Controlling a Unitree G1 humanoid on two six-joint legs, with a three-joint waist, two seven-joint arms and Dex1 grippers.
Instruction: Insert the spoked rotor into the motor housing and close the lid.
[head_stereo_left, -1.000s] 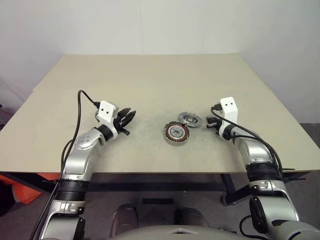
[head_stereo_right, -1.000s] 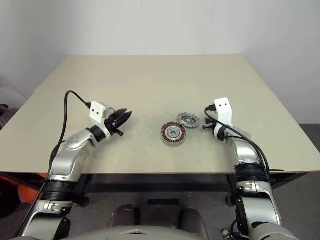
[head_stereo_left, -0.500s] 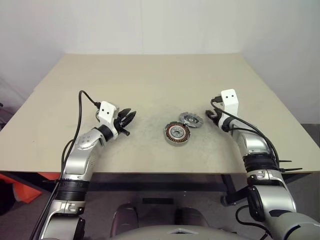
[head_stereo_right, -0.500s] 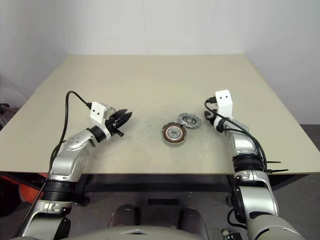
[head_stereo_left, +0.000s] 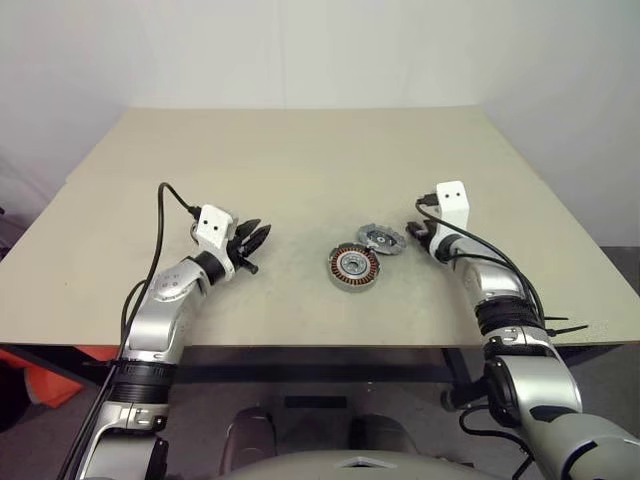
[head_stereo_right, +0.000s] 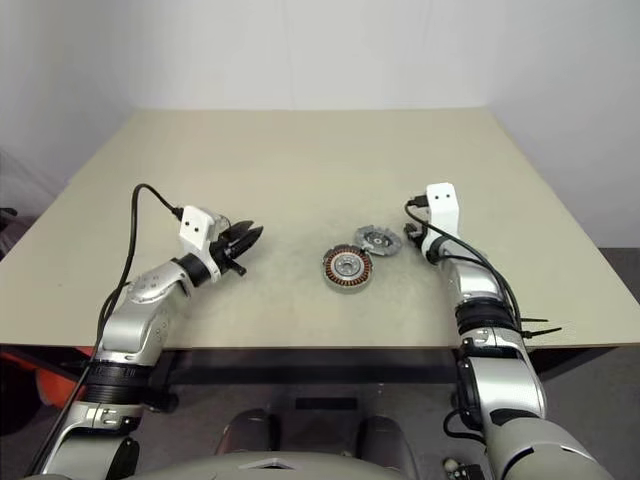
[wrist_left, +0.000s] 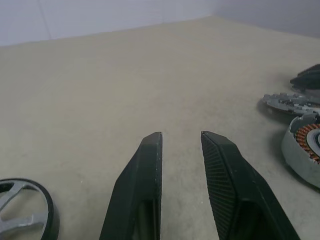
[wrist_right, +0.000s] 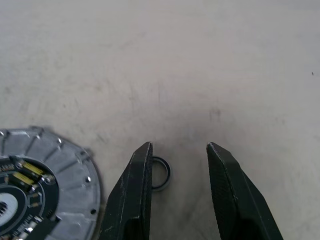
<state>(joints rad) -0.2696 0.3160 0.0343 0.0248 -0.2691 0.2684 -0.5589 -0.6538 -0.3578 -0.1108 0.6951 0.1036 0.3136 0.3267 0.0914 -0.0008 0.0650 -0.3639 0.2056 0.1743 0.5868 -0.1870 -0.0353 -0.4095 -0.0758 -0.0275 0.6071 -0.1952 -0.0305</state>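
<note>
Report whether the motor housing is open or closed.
Open. The motor housing lies flat on the table with its copper windings and hub exposed; nothing covers it.

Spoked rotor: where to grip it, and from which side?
Probably the black rim on the robot's left side. The spoked rotor lies flat, and the motor housing is well off to its right, so the left edge is free. The left gripper sits beside it, jaws partly open.

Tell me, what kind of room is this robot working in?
Probably a lab or test room: a plain beige table against bare white walls, holding only small motor parts, a copper-wound motor housing and a flat grey disc, nothing homely.
</note>
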